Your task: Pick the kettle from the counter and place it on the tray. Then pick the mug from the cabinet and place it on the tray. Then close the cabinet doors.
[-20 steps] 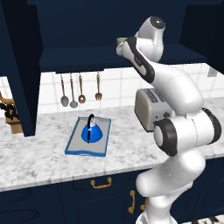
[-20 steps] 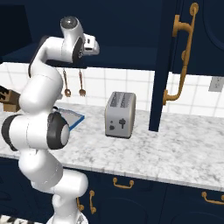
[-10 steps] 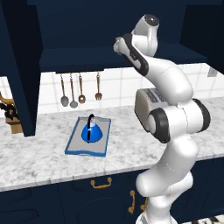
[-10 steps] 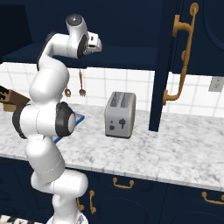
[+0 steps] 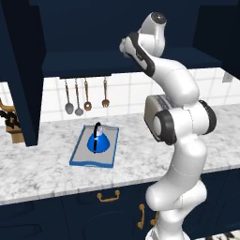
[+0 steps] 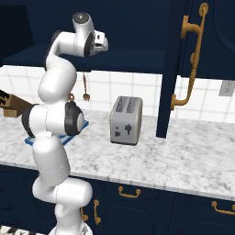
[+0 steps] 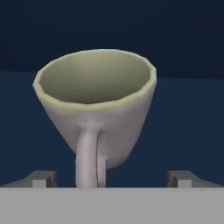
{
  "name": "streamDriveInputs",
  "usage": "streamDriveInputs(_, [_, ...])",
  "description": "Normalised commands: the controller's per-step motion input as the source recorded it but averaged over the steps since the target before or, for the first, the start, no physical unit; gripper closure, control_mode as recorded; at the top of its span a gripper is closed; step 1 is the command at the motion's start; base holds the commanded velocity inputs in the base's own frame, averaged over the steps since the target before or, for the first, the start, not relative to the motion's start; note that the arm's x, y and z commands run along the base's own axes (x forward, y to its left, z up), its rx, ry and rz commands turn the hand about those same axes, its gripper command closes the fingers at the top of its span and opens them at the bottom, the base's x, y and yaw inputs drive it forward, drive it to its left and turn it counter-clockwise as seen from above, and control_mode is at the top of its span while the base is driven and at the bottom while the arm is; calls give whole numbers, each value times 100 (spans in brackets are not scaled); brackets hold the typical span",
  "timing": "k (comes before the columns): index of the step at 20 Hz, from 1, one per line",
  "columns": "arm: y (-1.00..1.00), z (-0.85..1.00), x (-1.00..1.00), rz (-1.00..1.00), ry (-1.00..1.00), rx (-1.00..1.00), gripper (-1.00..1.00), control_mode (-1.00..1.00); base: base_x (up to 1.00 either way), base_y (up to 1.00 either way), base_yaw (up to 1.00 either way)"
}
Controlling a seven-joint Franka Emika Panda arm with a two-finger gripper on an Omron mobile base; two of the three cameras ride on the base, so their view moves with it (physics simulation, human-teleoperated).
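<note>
Mug (image 7: 96,109) is facing our spread hand (image 7: 111,177) handle-first inside the cabinet (image 5: 126,61), where we are lining up; kettle (image 5: 97,139) is sitting on the tray (image 5: 78,158).

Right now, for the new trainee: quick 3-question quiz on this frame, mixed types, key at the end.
1. True or false: the kettle sits on the tray.
2. Multiple choice: in the hand view, the mug turns its handle A) toward the camera, B) away from it, C) to the side.
3. Fill in: the pincer is ___, a fingertip either side of the mug.

Key: 1 true. 2 A. 3 open.
</note>
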Motion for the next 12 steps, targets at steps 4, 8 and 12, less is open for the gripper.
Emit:
streamDriveInputs(4, [12, 0, 1, 0, -13, 0, -100, -100, 0, 0, 0])
streamDriveInputs(8, [6, 0, 16, 0, -1, 0, -100, -100, 0, 0, 0])
streamDriveInputs(12, [3, 0, 24, 0, 0, 0, -100, -100, 0, 0, 0])
